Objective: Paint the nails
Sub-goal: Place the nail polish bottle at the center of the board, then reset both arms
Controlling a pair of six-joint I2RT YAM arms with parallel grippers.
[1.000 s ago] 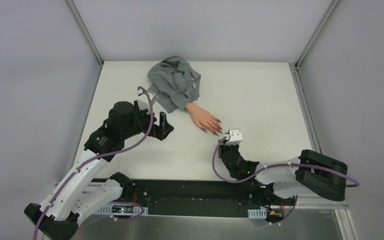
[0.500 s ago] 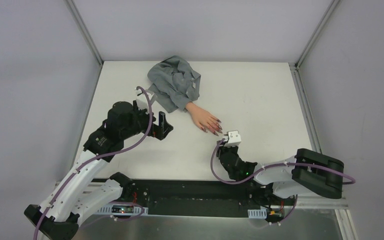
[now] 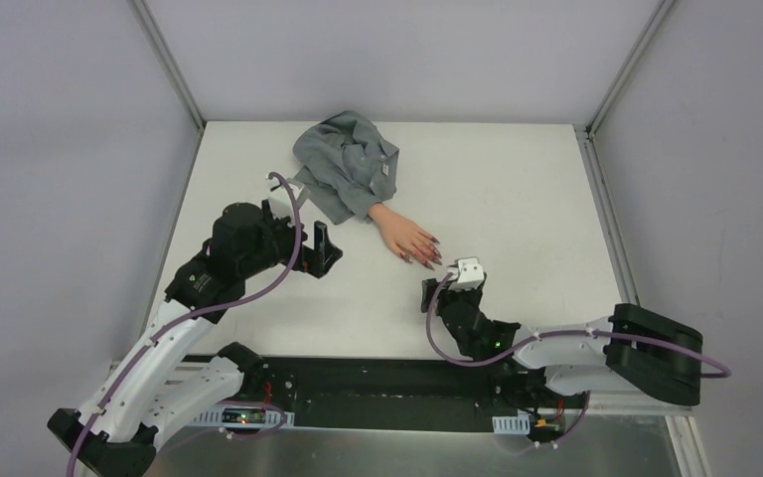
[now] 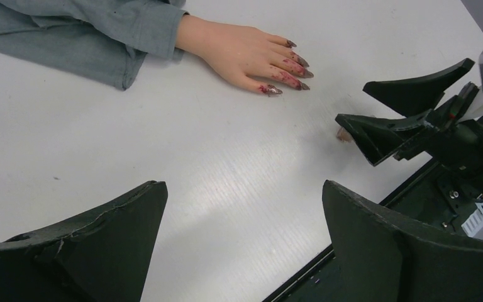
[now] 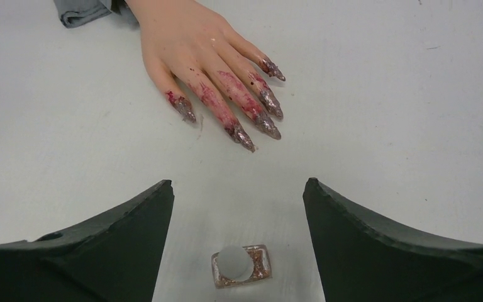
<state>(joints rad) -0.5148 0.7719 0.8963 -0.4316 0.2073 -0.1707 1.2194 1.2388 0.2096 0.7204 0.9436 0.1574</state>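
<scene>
Bright, even overhead light; faint soft shadows; mild sheen on white table [image 4: 245, 182]; wrist views sharp, corners warped.

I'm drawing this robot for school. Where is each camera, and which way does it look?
Top external: above and behind, looking down at the table; left arm and right arm show.
Left wrist: low on the left arm, facing the fake hand; left end effector frames the bottom.
Right wrist: low, facing the nails past the polish bottle; open right end effector shows.
Shared: both wrist views see the fake hand.
</scene>
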